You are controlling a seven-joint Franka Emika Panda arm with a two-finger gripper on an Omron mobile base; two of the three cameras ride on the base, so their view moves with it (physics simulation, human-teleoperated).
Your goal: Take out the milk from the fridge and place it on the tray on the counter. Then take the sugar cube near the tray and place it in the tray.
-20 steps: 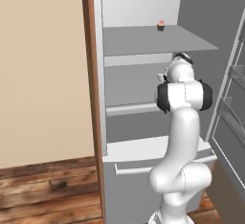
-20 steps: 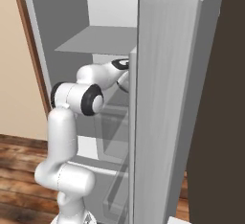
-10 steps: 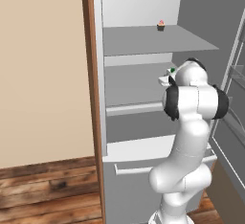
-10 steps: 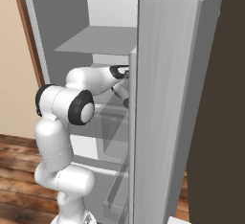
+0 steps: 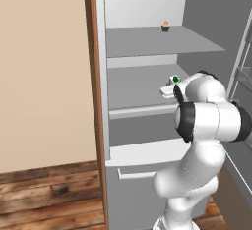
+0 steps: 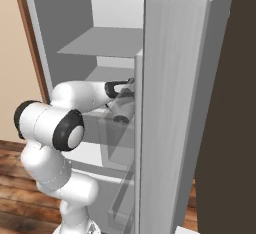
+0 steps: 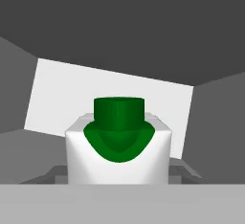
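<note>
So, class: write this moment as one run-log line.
stage: fetching milk | milk: held in the gripper, over middle shelf of fridge | grip: holding milk | door: open | cupcake: top shelf

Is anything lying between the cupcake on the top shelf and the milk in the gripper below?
Just the grey top shelf itself. In the left base view, the cupcake stands on it and the milk is held in the gripper below it.

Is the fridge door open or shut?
Open. The fridge shows its bare shelves, and its door swings out toward the camera.
</note>
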